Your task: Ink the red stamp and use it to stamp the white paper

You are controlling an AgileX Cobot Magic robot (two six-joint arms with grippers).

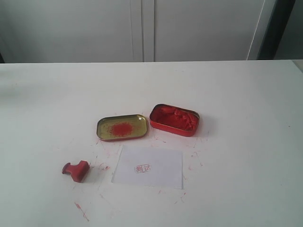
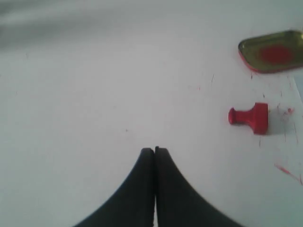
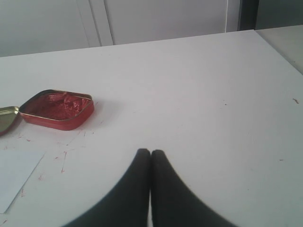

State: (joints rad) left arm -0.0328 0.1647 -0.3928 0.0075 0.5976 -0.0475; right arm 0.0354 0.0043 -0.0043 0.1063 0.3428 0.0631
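Note:
The red stamp (image 1: 75, 170) lies on its side on the white table, left of the white paper (image 1: 148, 166); the left wrist view also shows the stamp (image 2: 251, 117). The paper bears a small red print (image 1: 143, 169). Behind the paper sits the open red ink tin (image 1: 174, 119), seen too in the right wrist view as the ink tin (image 3: 57, 109). Neither arm appears in the exterior view. My left gripper (image 2: 155, 150) is shut and empty, well away from the stamp. My right gripper (image 3: 150, 152) is shut and empty, apart from the tin.
A gold-coloured tin lid (image 1: 122, 127) with a red smear lies left of the ink tin. Red ink flecks mark the table (image 1: 246, 94) around the paper. White cabinet doors (image 1: 142, 28) stand behind the table's far edge.

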